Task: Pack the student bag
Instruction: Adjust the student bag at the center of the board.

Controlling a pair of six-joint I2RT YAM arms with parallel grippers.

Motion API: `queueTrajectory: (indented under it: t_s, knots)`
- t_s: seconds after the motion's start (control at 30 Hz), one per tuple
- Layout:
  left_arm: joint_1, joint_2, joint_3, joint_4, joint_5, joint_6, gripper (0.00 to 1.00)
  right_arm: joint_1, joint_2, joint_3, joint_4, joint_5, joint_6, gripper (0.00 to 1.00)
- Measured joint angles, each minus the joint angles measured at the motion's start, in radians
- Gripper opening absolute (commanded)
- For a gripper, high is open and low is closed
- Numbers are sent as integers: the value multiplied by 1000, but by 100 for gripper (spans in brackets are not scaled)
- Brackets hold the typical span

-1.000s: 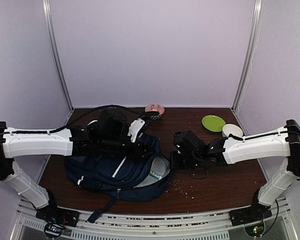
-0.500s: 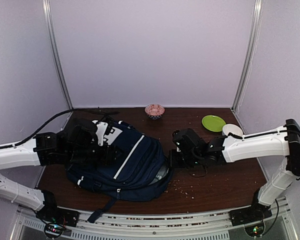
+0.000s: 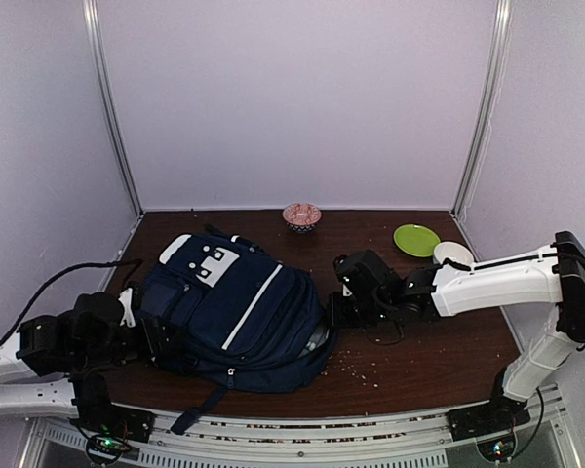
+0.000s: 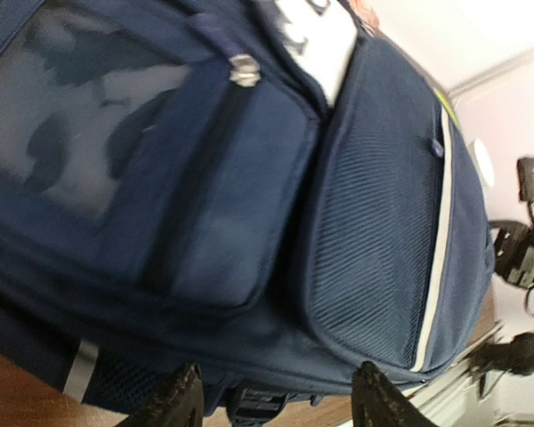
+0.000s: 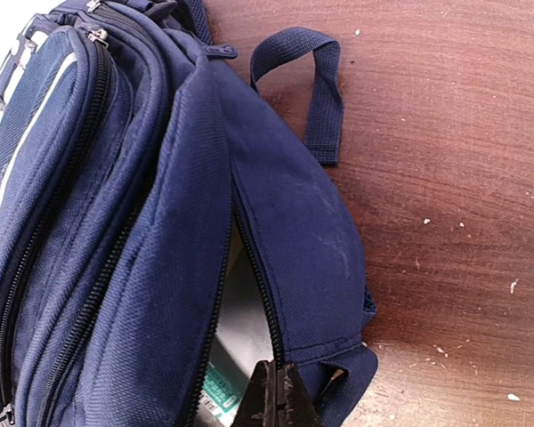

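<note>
Brown worktop (image 3: 439,341): pink patterned bowl (image 3: 301,215) at rear centre; green plate (image 3: 416,239) rear right; white vessel (image 3: 452,254), possibly a bowl, just beside the plate. Pale crumbs (image 3: 356,366) lie scattered towards the front.

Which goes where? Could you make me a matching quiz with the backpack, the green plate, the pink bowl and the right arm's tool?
Things: 1 student bag; 2 green plate; 3 pink bowl; 4 right tool.
Places: A back edge, middle; B shut, at the bag's open zip; C lying flat, left of centre; D back right, beside a white bowl.
Pairs: 1-C, 2-D, 3-A, 4-B.
</note>
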Motion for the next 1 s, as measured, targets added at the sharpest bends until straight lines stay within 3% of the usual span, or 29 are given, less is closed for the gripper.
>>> queueTrajectory:
  t_s: [0.2,0.43,0.63,0.77,1.0]
  knots:
    - [0,-174,-119,-45,-41,-219,96,0,14,0,15,-14,-2,0]
    - [5,-180,-149,-60,-76,-354,93,0,17,0,19,-23,-4,0]
    - [42,-148,-182,32,-69,-383,86,0,18,0,29,-24,-5,0]
    - [111,-101,-210,113,-34,-378,73,0,18,0,34,-27,-5,0]
    - [198,5,-209,236,32,-309,30,-5,32,17,31,-35,-20,0]
